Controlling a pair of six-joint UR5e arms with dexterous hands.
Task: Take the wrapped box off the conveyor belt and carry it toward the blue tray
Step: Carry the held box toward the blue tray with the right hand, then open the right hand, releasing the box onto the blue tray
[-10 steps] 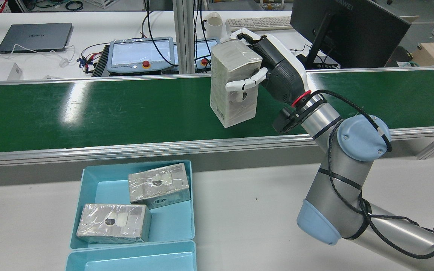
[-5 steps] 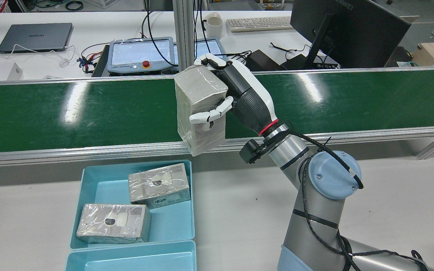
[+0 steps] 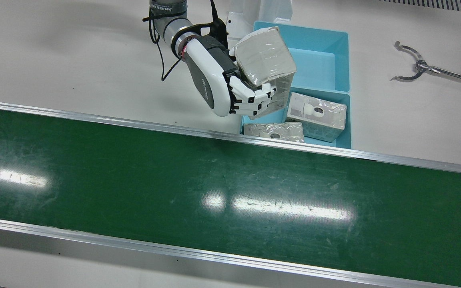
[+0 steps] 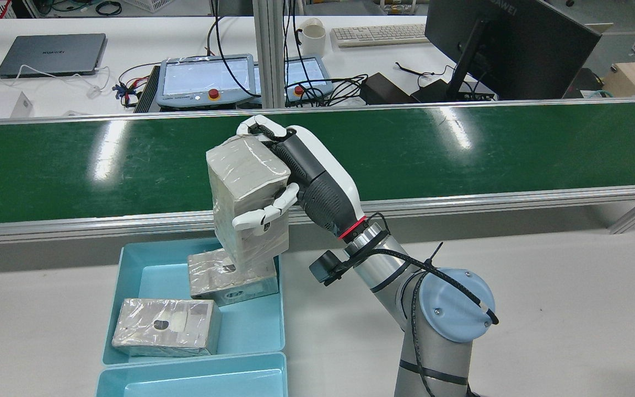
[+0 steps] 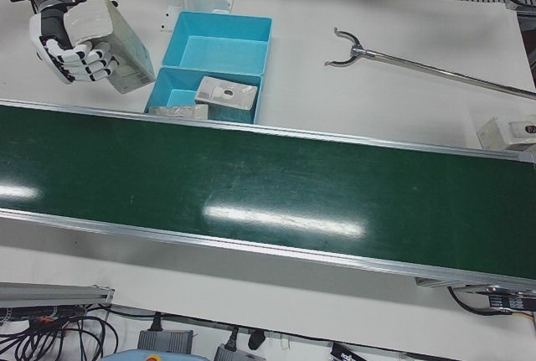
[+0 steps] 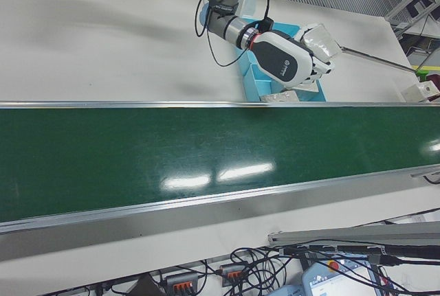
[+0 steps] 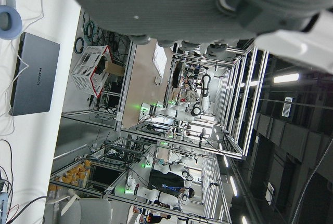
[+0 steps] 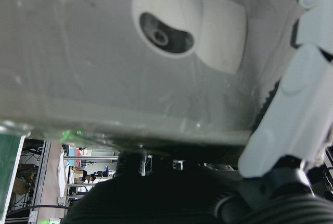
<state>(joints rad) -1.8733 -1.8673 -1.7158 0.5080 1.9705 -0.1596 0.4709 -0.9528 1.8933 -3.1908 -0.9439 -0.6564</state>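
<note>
Wrapped box [image 4: 247, 204] found clear of the conveyor belt [image 4: 130, 160], held upright in the air over the belt-side end of the blue tray [image 4: 146, 273], above its near rim. Gripped by the right hand [image 4: 295, 182], fingers [image 4: 257, 215] wrapped across the front face and over the top. Pick judged complete; carry judged nearly complete, with only lowering and release, if required, outstanding. Noted inside the blue tray: two wrapped boxes [image 4: 166, 325] lying flat, one directly beneath the held box. Noted beside the blue tray: a second blue tray [image 3: 314, 52], holding nothing visible. Left hand not visible in any view; state not determinable.
</note>
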